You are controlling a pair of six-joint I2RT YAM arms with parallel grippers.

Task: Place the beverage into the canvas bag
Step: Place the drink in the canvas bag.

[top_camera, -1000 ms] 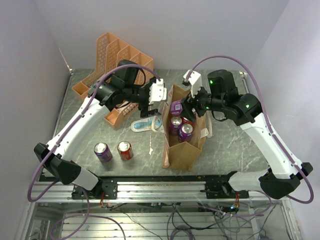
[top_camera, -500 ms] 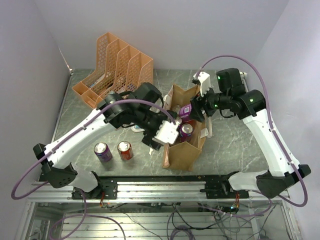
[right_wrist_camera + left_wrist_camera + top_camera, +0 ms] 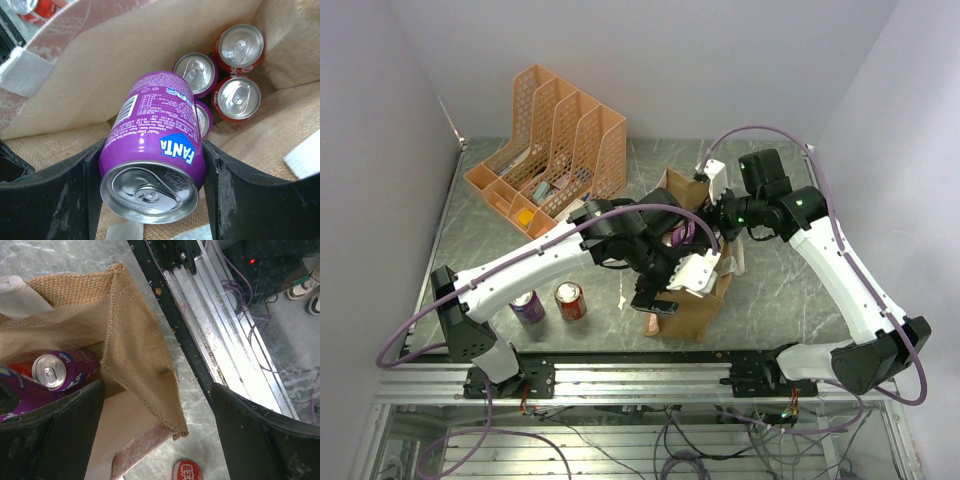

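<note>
Purple can (image 3: pixel 152 145) held over bag (image 3: pixel 65 100)
The right fingers (image 3: pixel 50 200) clamp the can above the bag's mouth; the left fingers (image 3: pixel 60 440) gape over its near end.

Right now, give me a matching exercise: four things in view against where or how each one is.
1 purple Fanta can
2 left pincer
3 red can on the table
4 orange file organiser

A far left of the table
B open, above the canvas bag
C held in the right pincer
D upright, left of the bag

Pairs: 1-C, 2-B, 3-D, 4-A
</note>
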